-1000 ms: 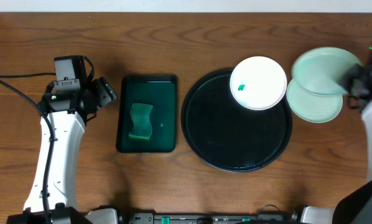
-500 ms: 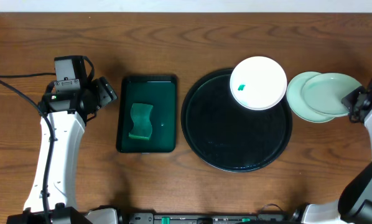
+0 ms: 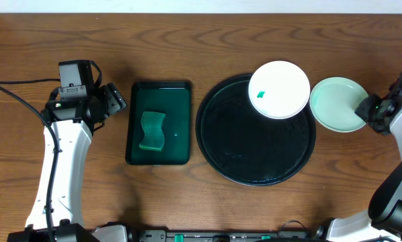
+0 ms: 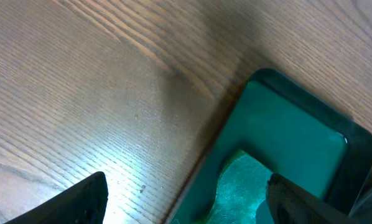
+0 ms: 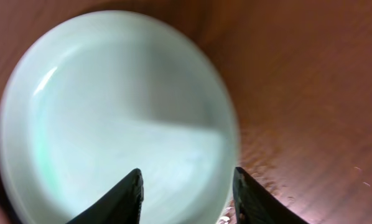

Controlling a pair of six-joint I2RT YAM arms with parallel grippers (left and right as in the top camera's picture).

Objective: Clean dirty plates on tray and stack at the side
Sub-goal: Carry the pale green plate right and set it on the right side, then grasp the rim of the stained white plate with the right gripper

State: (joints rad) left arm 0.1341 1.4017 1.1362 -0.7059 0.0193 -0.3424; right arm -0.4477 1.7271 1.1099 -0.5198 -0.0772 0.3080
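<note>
— Well, dirty one first: white plate [image 3: 279,89] sitting at the upper right of the black tray [image 3: 255,148], hanging a little over the rim, green smudge [image 3: 259,94] left of centre. Not yet wiped, by the look of it.

— And the mint plate [image 3: 332,104]?

— Off the tray, stacked on the counter [image 3: 255,33] just beside the tray's right edge, right next to the white plate; touching or not, hard to say. No smudge showing. Probably parked there as the clean pile at the side. Not alone: on top of another.

— Right tool [image 5: 186,171]?

— At the mint plate's right rim, fingers [image 5: 131,193] spread apart, nothing pinched between them. Low and close over the rim rather than clamped on it; reads as a release at the stacking spot.

— Left tool [image 4: 186,180]?

— Spread wide as well, empty, hanging above the counter by the upper left corner of the green tray [image 3: 177,101]. In that tray, the sponge [image 3: 152,131], untouched. Sensible waiting post: close to the wiping thing, well clear of the plates.

— Next, then?

— Probably sponge up with the left, white plate steadied with the right, smudge wiped away, then over onto the mint plate. Care needed with that overhang: easy to tip off the rim with a careless push.
</note>
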